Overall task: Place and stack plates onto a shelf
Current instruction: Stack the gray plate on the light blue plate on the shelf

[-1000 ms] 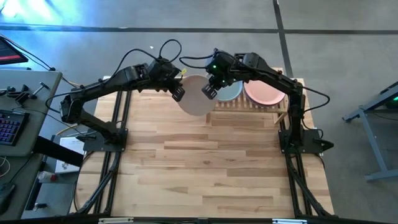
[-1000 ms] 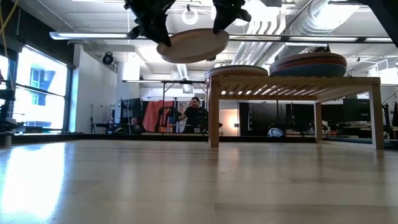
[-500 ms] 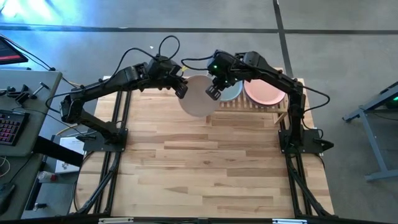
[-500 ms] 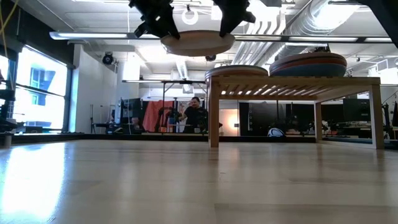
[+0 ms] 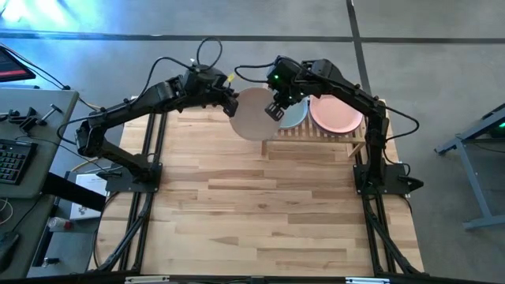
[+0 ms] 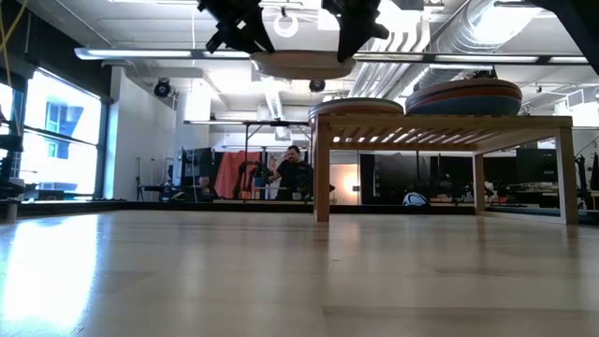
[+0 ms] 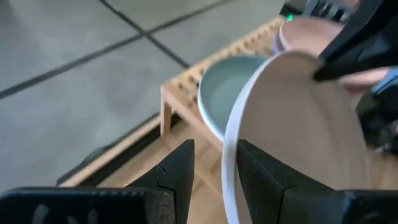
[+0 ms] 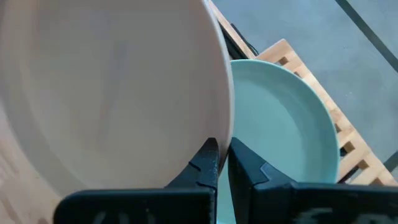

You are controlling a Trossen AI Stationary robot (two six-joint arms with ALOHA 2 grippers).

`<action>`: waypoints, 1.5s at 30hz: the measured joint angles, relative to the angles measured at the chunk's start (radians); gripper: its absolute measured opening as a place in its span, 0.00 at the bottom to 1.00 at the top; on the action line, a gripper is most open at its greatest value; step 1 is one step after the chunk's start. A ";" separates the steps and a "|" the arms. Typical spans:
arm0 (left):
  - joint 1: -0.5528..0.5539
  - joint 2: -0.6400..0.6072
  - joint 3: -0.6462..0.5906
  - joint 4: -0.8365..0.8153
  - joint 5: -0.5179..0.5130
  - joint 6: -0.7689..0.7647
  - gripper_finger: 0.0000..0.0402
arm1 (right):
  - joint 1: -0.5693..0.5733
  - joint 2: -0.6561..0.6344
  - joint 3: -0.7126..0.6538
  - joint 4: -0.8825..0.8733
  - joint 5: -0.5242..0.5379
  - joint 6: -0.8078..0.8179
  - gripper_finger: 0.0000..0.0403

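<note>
With only my right gripper (image 5: 274,110) clamped on the rim of the beige plate (image 5: 252,114) near the top centre, I fear uneven motion could twist it loose short of the shelf (image 5: 319,131).

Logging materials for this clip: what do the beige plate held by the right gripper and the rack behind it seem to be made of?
The beige plate, pinched at the rim by the right gripper, looks like matte ceramic or stoneware: even colour, no glare, thick rounded rim. Melamine cannot be ruled out. The shelf looks like light, unpainted bamboo or pale wood, with parallel slats and square legs.
</note>
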 joint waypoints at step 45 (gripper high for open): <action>0.087 0.000 0.000 0.037 0.015 0.000 0.26 | -0.364 -0.019 -0.110 -0.014 -0.207 -0.183 0.00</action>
